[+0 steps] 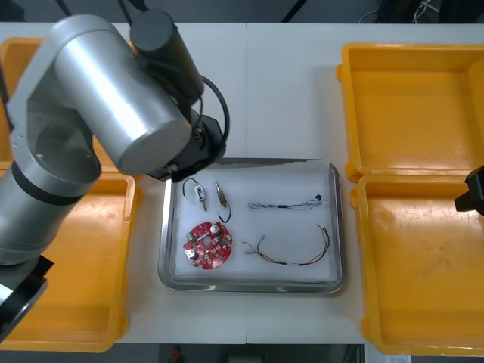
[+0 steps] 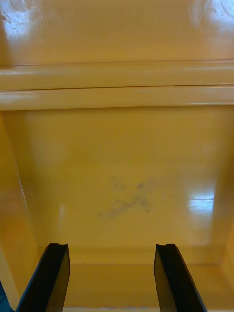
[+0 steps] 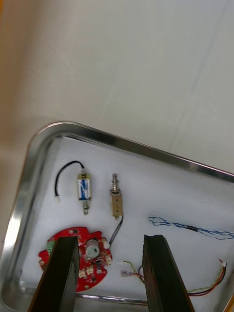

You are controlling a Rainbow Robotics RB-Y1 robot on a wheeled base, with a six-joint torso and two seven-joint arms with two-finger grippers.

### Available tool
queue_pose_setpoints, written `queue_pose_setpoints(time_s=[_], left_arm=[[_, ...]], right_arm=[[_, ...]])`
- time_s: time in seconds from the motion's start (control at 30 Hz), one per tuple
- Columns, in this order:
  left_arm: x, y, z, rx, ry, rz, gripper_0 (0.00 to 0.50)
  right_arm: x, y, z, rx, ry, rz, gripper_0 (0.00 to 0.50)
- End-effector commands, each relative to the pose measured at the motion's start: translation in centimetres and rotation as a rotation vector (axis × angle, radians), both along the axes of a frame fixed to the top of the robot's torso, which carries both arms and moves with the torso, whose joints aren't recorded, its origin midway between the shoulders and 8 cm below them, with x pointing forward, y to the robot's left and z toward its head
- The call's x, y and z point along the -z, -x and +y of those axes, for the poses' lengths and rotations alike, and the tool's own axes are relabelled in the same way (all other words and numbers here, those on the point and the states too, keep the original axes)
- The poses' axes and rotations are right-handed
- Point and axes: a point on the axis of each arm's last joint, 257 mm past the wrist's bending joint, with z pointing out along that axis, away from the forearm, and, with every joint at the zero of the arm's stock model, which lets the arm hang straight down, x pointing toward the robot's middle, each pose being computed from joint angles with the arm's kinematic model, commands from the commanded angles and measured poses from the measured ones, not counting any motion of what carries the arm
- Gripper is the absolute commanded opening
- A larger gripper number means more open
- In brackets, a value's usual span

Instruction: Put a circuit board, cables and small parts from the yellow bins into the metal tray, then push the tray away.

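Note:
The metal tray [image 1: 336, 227], white inside, lies at the table's middle. It holds a round red circuit board [image 1: 208, 244], two small metal parts [image 1: 200, 193] with black leads, a twisted blue and white cable [image 1: 283, 204] and a red and yellow cable [image 1: 291, 251]. My left arm [image 1: 113, 98] reaches over the tray's far left corner. My left gripper [image 3: 112, 273] hangs open above the tray's far left part, holding nothing. The small metal parts [image 3: 84, 189] lie below its fingertips. My right gripper [image 2: 112, 280] stands open over an empty bin floor [image 2: 122, 185].
Two yellow bins [image 1: 416, 106] stand at the right, both empty; a black part of my right arm [image 1: 470, 193] shows over their shared rim. Two more yellow bins [image 1: 83, 287] stand at the left under my left arm. Bare table [image 1: 280, 91] lies beyond the tray.

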Motion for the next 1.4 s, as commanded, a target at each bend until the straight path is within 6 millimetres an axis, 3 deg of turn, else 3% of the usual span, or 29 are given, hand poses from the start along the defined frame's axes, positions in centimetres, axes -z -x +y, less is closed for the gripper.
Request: queue_pose_setpoints(time_s=[0.03, 0.43, 0.6, 0.83, 1.1, 1.23, 1.4], left_arm=[[-4.3, -1.2, 4.3, 0.022, -0.058, -0.077, 0.384], [-6.2, 0.0, 15.0, 0.071, -0.23, 0.016, 0.436], [-5.1, 2.2, 20.1, 0.069, -0.263, 0.098, 0.456], [-3.1, 4.7, 25.3, 0.079, -0.305, 0.156, 0.47], [-1.2, 4.9, 28.6, 0.078, -0.331, 0.133, 0.486], [-0.2, 4.6, 29.0, 0.077, -0.33, 0.115, 0.5], [1.7, 4.2, 29.0, 0.097, -0.315, 0.08, 0.5]], right_arm=[[0.1, 0.7, -0.5, 0.014, 0.013, 0.007, 0.5], [-0.3, -0.8, 5.0, -0.211, 0.071, 0.005, 0.5], [-0.5, -1.0, 8.3, -0.356, 0.12, 0.008, 0.5], [0.3, -0.2, 12.7, -0.573, 0.196, 0.051, 0.5], [1.4, 0.7, 18.3, -0.761, 0.21, 0.07, 0.5], [2.0, 1.1, 20.3, -0.828, 0.214, 0.088, 0.5], [3.7, 1.5, 24.3, -0.964, 0.28, 0.106, 0.5]])
